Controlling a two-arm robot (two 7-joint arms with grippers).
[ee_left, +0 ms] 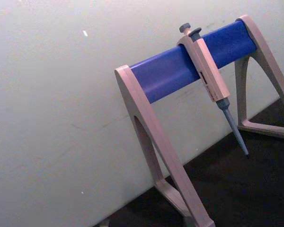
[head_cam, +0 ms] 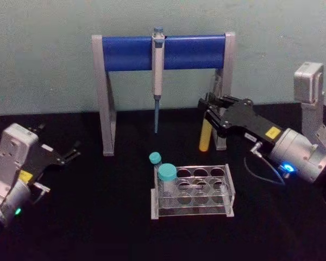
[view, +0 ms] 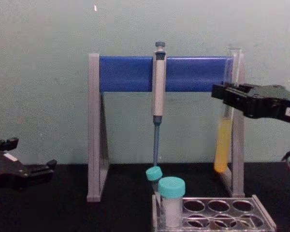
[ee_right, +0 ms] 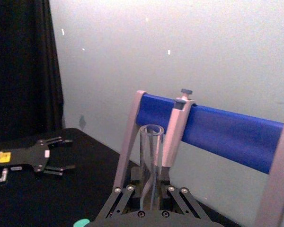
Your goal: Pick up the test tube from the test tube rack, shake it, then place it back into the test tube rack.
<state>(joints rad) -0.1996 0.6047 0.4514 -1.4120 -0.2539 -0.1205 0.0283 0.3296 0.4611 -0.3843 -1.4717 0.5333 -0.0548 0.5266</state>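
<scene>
The right gripper (head_cam: pixel 208 110) is clamping the tube (head_cam: pixel 205 138) near its top, holding it roughly upright behind the rack (head_cam: pixel 229 191), seemingly clear for shaking, while the left gripper (head_cam: pixel 70 153) is idling open at far left.

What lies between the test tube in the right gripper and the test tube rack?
Nothing: in the head view only bare black table separates the test tube from the test tube rack.
</scene>
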